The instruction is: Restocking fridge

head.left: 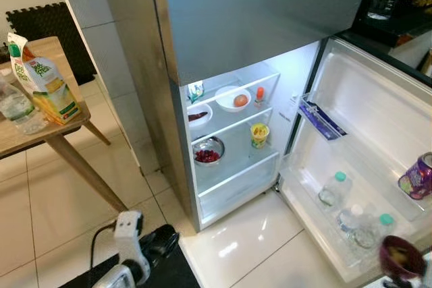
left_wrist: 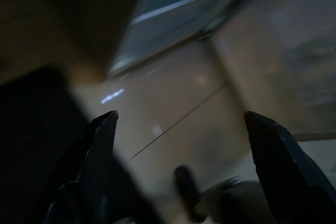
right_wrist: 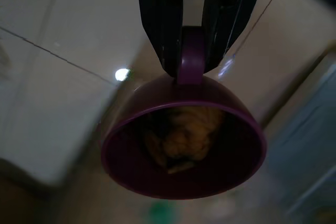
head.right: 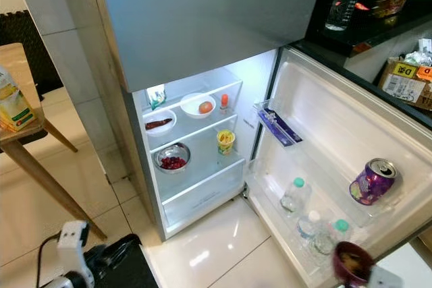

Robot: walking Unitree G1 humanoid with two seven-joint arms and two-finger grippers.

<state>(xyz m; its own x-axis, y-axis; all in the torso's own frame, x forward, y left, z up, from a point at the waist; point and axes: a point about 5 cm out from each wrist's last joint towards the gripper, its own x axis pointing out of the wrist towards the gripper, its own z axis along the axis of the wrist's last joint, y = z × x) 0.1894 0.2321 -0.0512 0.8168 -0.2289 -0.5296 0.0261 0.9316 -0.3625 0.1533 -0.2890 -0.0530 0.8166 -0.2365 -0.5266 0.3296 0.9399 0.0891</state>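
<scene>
I had the right end effector (right_wrist: 191, 51) pinched shut on the handle of a purple cup (right_wrist: 184, 145) hanging just below it, food loose inside, rigid but prone to swing, while the left end effector (left_wrist: 181, 145) hung open.

Right gripper (right_wrist: 191, 51) hangs low with jaws clamped shut, while left gripper (left_wrist: 181, 129) hangs low, jaws spread.

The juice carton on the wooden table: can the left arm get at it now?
Probably not yet. The left gripper hangs open and low above the floor, while the juice carton stands up on the wooden table, farther left.
</scene>
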